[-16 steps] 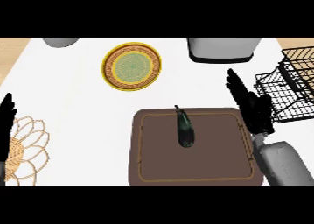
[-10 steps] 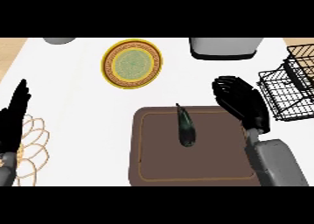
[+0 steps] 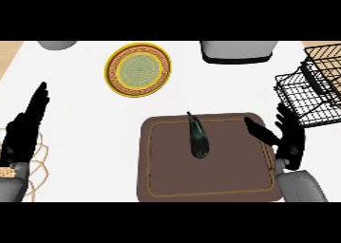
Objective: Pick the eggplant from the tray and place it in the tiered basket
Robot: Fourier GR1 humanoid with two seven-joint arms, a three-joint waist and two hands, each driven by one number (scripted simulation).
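The eggplant lies on the brown tray, in its upper middle part, with the thin stem end pointing away from the robot. It is dark green-black and nothing touches it.

The right hand is at the right edge of the tray. Its fingers are straight and spread wide, and the thumb points left toward the eggplant. The hand holds nothing. The eggplant is to the left of these fingers, near but clearly apart from them. The wire basket stands just beyond the fingertips, up and to the right, at the right side of the desk.

The left hand is at the left side of the view, open, with fingers straight and close together, pointing away from the robot. It holds nothing. Under its wrist lies a woven mat of thin loops. The tray is well to the right of this hand.

Beyond the tray, up and left of the right fingers, there is a yellow plate with a green patterned centre. At the far edge of the desk a grey pot stands, and a grey bowl is partly visible at the far left.
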